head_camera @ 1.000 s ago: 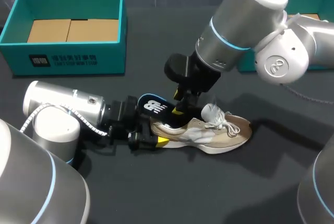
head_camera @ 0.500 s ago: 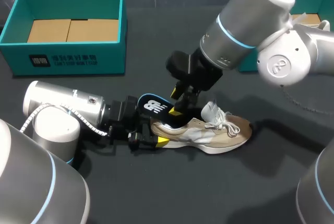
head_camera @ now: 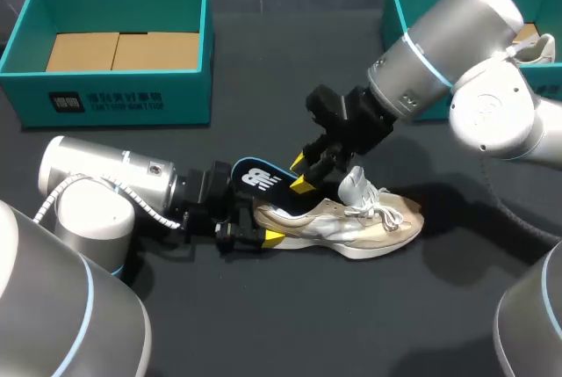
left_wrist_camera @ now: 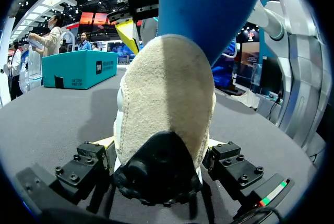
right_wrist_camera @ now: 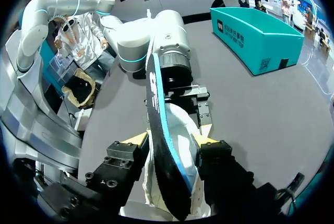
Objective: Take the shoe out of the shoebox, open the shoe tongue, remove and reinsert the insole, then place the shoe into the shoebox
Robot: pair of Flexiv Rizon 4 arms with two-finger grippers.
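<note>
A beige shoe (head_camera: 369,219) lies on the dark table with its toe to the right. My left gripper (head_camera: 263,223) holds its heel from the left. In the left wrist view the heel (left_wrist_camera: 167,104) fills the space between both fingers of the left gripper (left_wrist_camera: 159,148). A blue and black insole (head_camera: 256,178) sticks up out of the shoe's opening and leans over the heel. My right gripper (head_camera: 300,175) comes down from the right, and its yellow tips close on the insole (right_wrist_camera: 156,104) where it enters the shoe (right_wrist_camera: 185,127). The right gripper (right_wrist_camera: 169,140) faces my left arm.
A teal shoebox (head_camera: 123,100) with cardboard inserts stands at the back left. A second teal box (head_camera: 399,8) at the back right has a white shoe (head_camera: 536,43) in it. Bare table lies in front of the shoe.
My right arm has swung to the right and tilted lower, while its fingertips stayed at the insole. The shoe, the insole and my left arm have not moved.
</note>
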